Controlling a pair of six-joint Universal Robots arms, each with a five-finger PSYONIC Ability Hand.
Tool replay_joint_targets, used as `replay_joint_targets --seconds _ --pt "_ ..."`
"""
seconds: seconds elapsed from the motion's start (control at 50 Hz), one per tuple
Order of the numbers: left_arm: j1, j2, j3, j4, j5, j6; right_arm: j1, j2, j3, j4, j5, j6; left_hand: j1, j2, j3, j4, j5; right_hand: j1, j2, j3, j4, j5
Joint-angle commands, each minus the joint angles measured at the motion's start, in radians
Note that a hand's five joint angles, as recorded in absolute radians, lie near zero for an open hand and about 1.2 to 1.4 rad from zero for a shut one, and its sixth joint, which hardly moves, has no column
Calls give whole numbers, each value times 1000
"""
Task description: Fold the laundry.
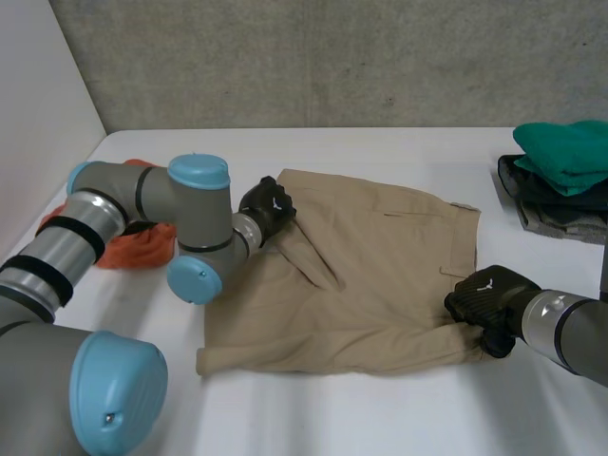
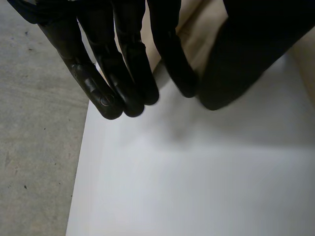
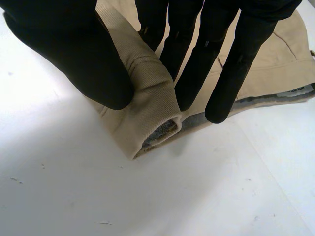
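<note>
Khaki shorts [image 1: 380,285] lie flat on the white table [image 1: 380,408], long axis running side to side in front of the robot. The waistband is at the right end and the legs are at the left end.

The right hand [image 1: 489,296] is at the near waistband corner. In its wrist view the thumb and straight fingers [image 3: 221,73] pinch that corner, which is rolled up off the table so its grey lining shows.

The left hand [image 1: 268,209] sits at the opposite corner, on the far edge of the leg end, with a crease running from it into the cloth. Whether it has hold of the shorts cannot be told.

So the two hands stand on a diagonal across the shorts. The near leg corner is unheld, on the robot's side of the left hand, and that hand is the closer one to it.

A lengthwise fold would probably carry the right hand's corner toward the far edge. The leg end then has no matching grip, so it may drag or skew.

An orange cloth [image 1: 133,249] lies beyond the leg end, behind the left arm. A green cloth [image 1: 565,152] sits on a dark pile [image 1: 560,204] past the waistband end, well apart from the shorts.
</note>
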Motion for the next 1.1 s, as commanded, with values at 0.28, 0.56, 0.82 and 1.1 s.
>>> replay_joint_targets --seconds 0.28,0.56,0.82,1.1 --pt "22 125 -144 50 98 -289 5 -1 1 -10 2 -1 -288 -311 -309 -328 -324 298 227 204 201 213" --pt "-19 26 -38 -22 52 -54 1 -3 1 -13 0 -3 -147 -171 -168 -187 -183 298 227 204 201 213" --pt "-10 16 8 -45 -3 -59 -4 -3 1 -26 0 -4 396 372 375 355 360 298 227 204 201 213" --pt "47 147 -184 -39 -155 -73 35 -1 1 -24 8 -6 396 372 375 355 360 298 227 204 201 213"
